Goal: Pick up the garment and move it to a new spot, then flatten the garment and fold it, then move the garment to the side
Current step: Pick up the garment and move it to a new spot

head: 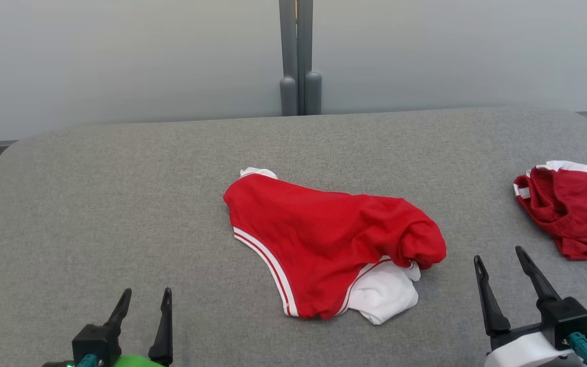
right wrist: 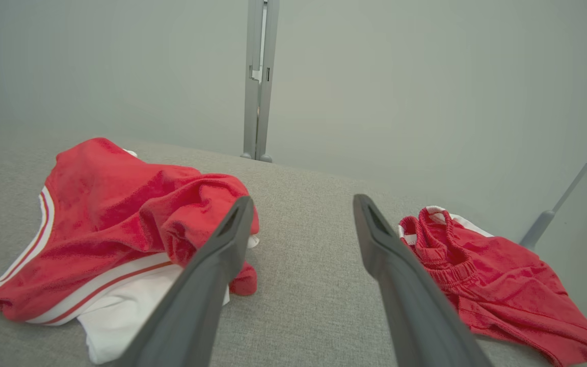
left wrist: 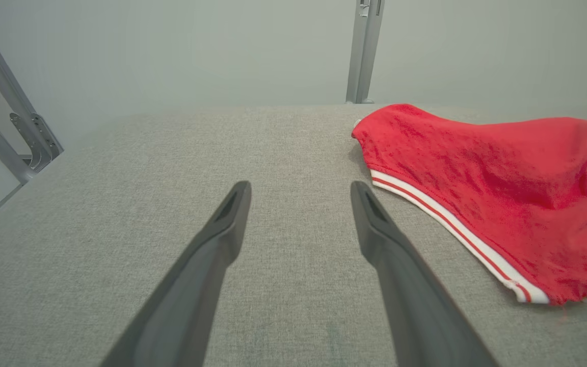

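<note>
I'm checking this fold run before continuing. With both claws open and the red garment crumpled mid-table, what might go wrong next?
1. The red garment with white stripes lies bunched, its right end rolled over a white layer; the right claw pinching there might catch one layer only.
2. A second crumpled red garment lies at the right edge of the grey fabric table; setting the first aside there might tangle them.

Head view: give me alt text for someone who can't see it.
A crumpled red garment with white trim lies centred on a grey padded table. The left gripper and right gripper stand open and empty nearby; a second red garment lies at the right edge.
</note>
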Robot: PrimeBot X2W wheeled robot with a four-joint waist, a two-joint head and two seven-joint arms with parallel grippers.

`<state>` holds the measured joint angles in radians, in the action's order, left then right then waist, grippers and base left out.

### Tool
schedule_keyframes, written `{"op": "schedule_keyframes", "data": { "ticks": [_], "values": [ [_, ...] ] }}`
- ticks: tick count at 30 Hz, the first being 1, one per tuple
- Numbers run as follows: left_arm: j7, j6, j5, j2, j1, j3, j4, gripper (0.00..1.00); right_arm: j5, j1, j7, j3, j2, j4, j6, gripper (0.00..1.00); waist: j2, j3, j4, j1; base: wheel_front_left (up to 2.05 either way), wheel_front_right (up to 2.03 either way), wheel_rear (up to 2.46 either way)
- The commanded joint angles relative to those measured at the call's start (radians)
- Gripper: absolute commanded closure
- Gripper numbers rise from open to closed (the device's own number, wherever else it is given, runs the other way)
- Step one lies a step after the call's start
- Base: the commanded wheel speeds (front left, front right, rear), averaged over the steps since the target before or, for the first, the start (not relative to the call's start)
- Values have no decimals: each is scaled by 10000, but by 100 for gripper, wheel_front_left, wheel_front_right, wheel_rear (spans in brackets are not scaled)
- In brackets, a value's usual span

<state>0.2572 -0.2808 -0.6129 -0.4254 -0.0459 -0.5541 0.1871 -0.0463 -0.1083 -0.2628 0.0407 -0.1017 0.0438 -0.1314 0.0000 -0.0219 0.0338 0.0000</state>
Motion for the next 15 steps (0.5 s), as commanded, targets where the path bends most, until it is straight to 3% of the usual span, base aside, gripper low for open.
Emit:
{"op": "schedule_keyframes", "data": {
  "ticks": [1,7,15],
  "values": [
    [74,235,34,-99,406,174,-98,0,16,-211,-29,-32,25,110,16,0,0,-94,117,0,0,0,0],
    [86,1012,743,236,1731,1660,-521,0,-24,-536,-29,59,87,444,16,0,0,-112,161,0,0,0,0],
    [89,2525,1775,1140,2812,3540,-619,0,90,-784,-30,592,284,546,16,0,0,-200,146,0,0,0,0]
  ]
}}
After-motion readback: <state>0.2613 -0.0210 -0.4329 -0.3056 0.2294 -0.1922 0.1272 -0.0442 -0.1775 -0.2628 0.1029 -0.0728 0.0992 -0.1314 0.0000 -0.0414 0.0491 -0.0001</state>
